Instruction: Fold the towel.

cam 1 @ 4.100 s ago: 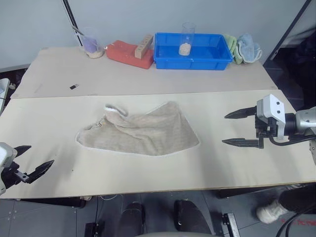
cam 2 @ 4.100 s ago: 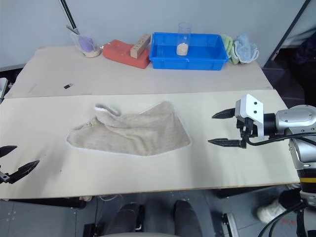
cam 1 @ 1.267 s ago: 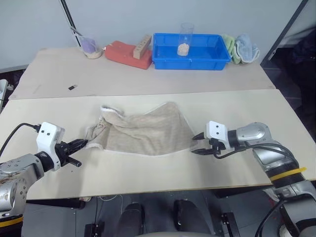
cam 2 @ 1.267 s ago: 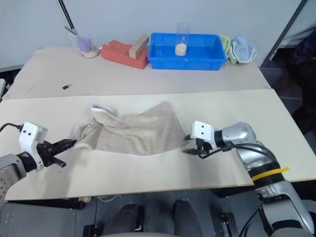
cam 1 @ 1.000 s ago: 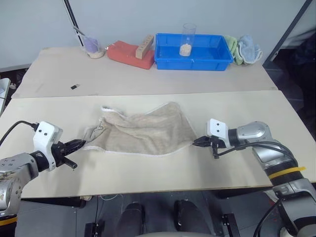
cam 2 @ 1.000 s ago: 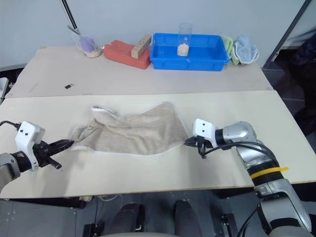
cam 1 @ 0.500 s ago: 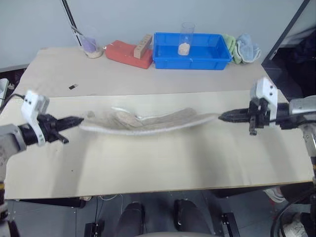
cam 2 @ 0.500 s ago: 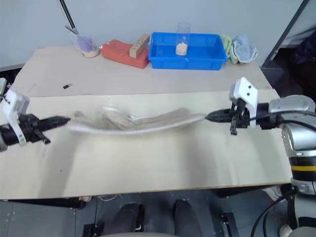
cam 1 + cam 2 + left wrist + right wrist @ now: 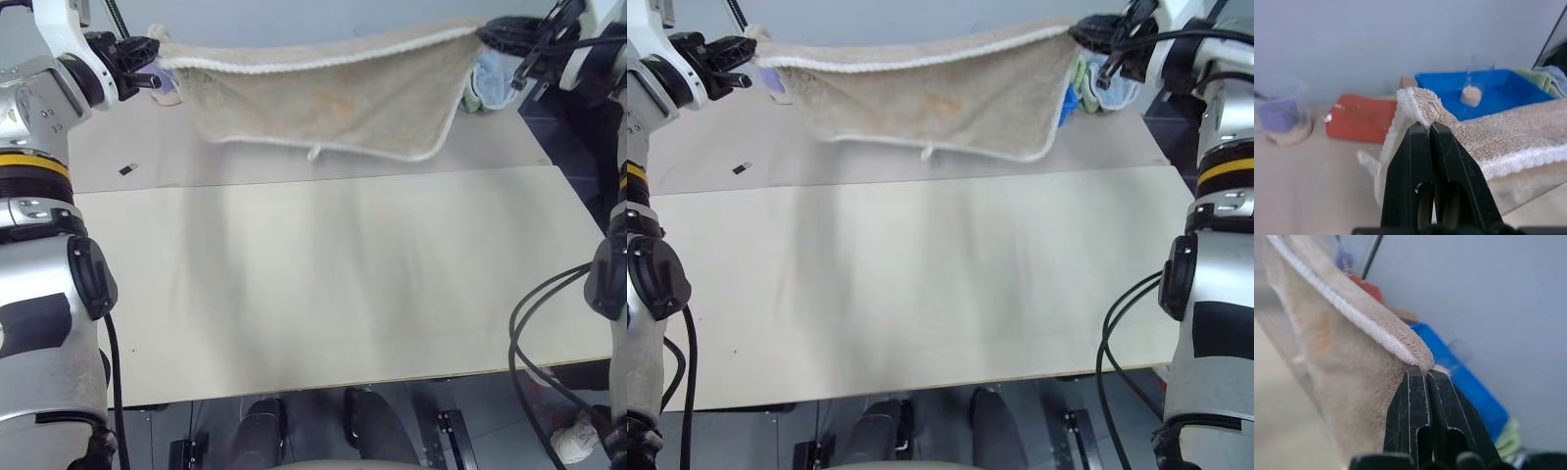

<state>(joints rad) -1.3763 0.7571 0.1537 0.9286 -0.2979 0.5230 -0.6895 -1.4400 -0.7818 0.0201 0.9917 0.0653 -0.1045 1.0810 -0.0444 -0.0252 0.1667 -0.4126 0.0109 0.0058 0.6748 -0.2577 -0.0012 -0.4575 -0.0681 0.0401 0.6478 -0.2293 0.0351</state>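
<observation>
The beige towel (image 9: 333, 98) with white stitched edging hangs in the air above the far part of the table, stretched out between both grippers. My left gripper (image 9: 149, 51) is shut on its left top corner, with the cloth (image 9: 1459, 132) pinched between the black fingers (image 9: 1408, 166). At the other top corner my right gripper (image 9: 485, 31) is shut on the edge (image 9: 1376, 328). The towel's lower edge sags free, with a small tag (image 9: 313, 153) dangling.
The long beige table (image 9: 323, 284) lies below the towel. Behind it stand a blue tray (image 9: 1488, 90) with a clear cup of grain (image 9: 1474, 88), a red block (image 9: 1359, 117), a beaker (image 9: 1283, 115) and green and light-blue cloths (image 9: 485, 83). A small dark piece (image 9: 127, 169) lies at the left.
Both grippers have risen and moved forward, lifting the towel off the table; it now hangs spread out in the air instead of sagging low between them.
</observation>
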